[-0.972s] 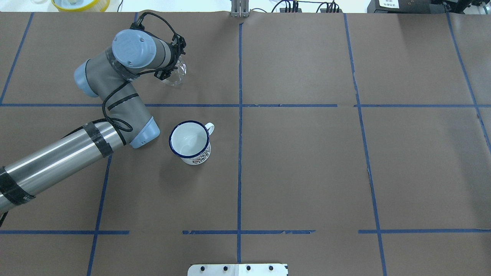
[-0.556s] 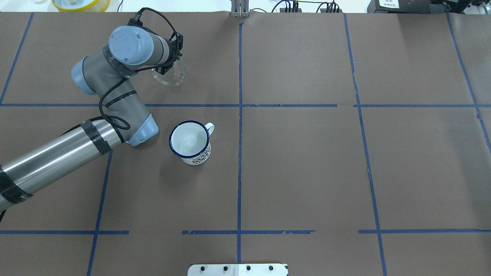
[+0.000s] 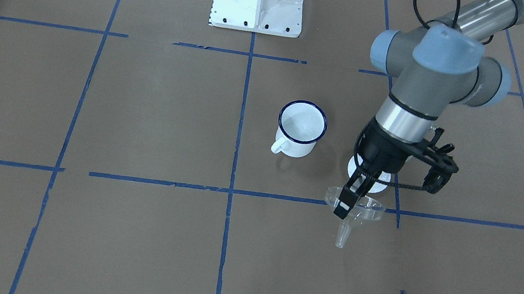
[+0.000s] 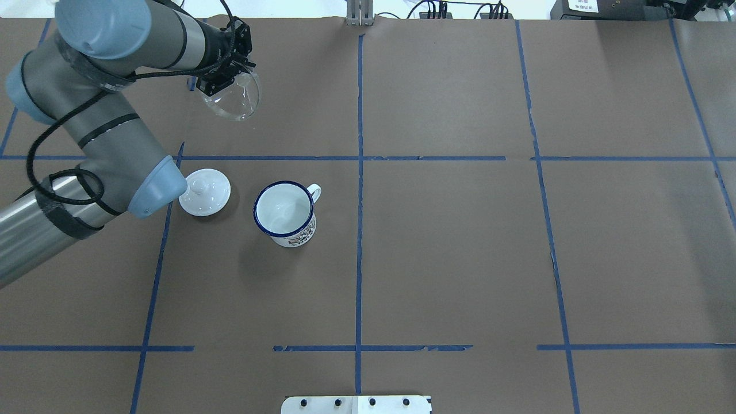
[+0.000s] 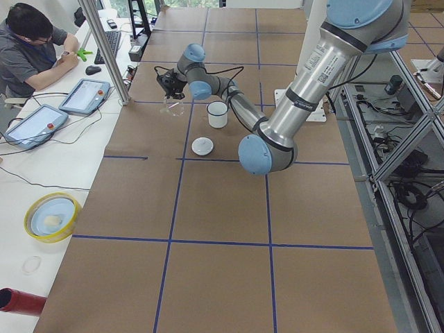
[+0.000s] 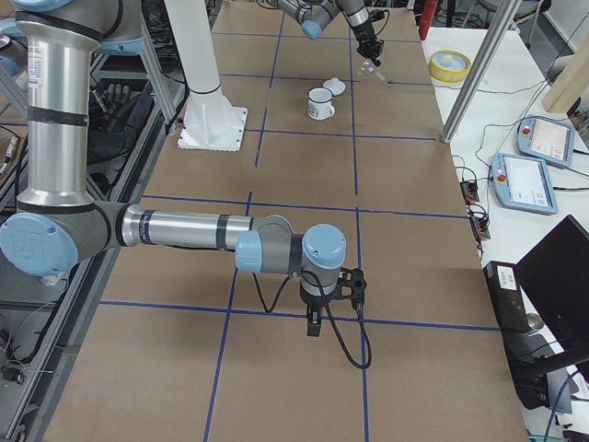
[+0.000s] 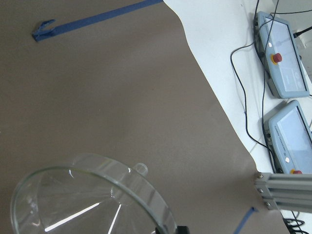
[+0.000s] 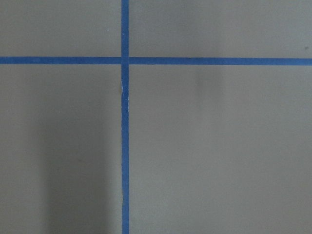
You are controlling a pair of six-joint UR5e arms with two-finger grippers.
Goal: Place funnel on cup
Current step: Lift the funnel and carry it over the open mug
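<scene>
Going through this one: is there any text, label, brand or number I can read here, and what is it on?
Nothing is legible.
Printed pattern on the side of the cup: too small to read.
White label on the black box at the table's far edge: blurred.
Dark lettering on the left arm's silver tube: blurred.
Teach pendant screens: no text readable.

Robotics laboratory: tape-gridded bench, aluminium framing and two teach pendants beyond the fingers of the left gripper, operator at a desk
</scene>
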